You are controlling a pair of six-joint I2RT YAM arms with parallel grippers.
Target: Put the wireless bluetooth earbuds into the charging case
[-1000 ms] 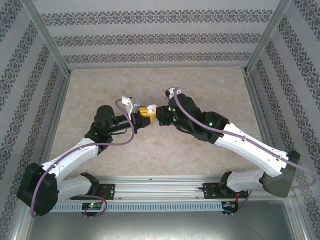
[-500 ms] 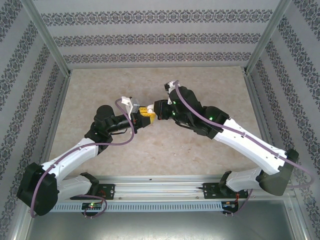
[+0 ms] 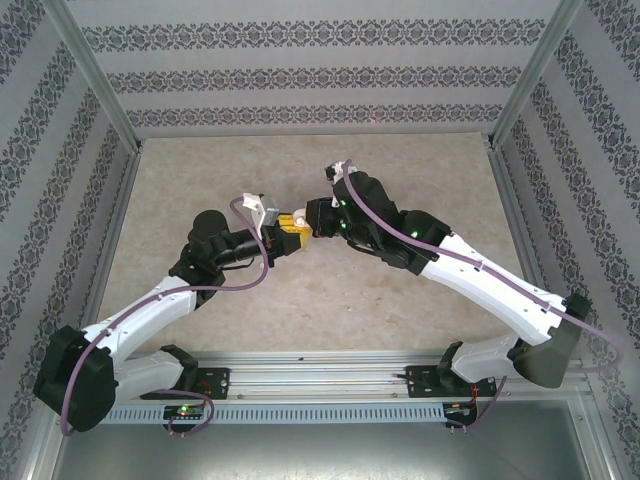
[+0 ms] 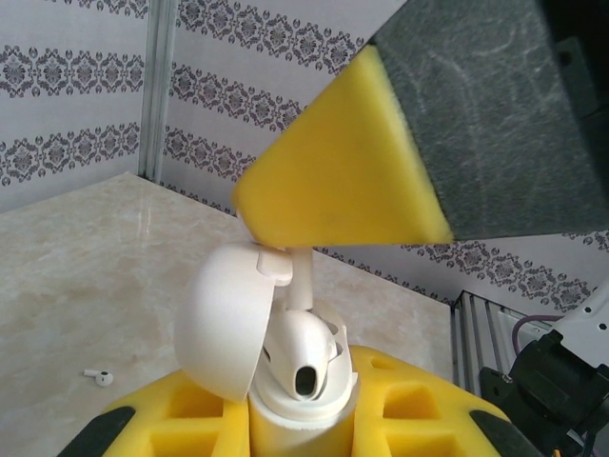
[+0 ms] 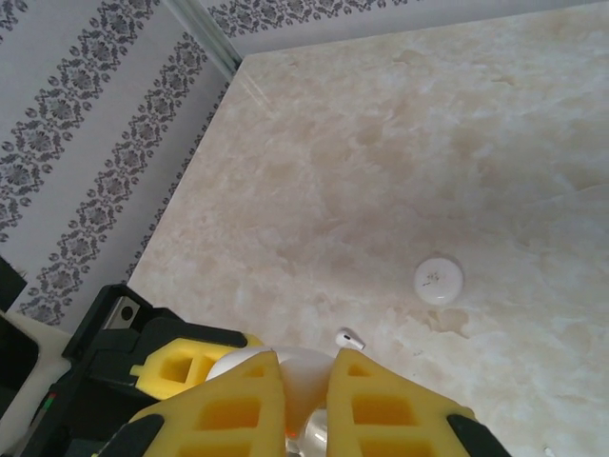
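The two arms reach in from the near edge of the table (image 3: 420, 170) and meet over its middle. The left gripper (image 3: 290, 229) is clamped narrow around the body of the charging case (image 4: 297, 414) and holds it in the air, mouth up. The lid (image 4: 224, 328) is swung open to one side on its hinge. The right gripper (image 3: 316, 218) comes down on the case from above. Its yellow pads are nearly together and appear to pinch the stem of an earbud (image 4: 306, 354), whose rounded head already sits in the mouth of the case.

This looks like the seating of the first of the pair. The next move likely calls for a short, straight push along the stem, until the head drops fully into its socket. Then the pads should part without dragging the piece back out, while the left grip stays firm.

The case is white, glossy and rounded. The earbud is the same white, with a dark oval opening on its head.

Beyond the grippers, a loose earbud (image 5: 349, 337) lies on its side on the table. A flat round white disc (image 5: 441, 281) lies farther on, apart from it.
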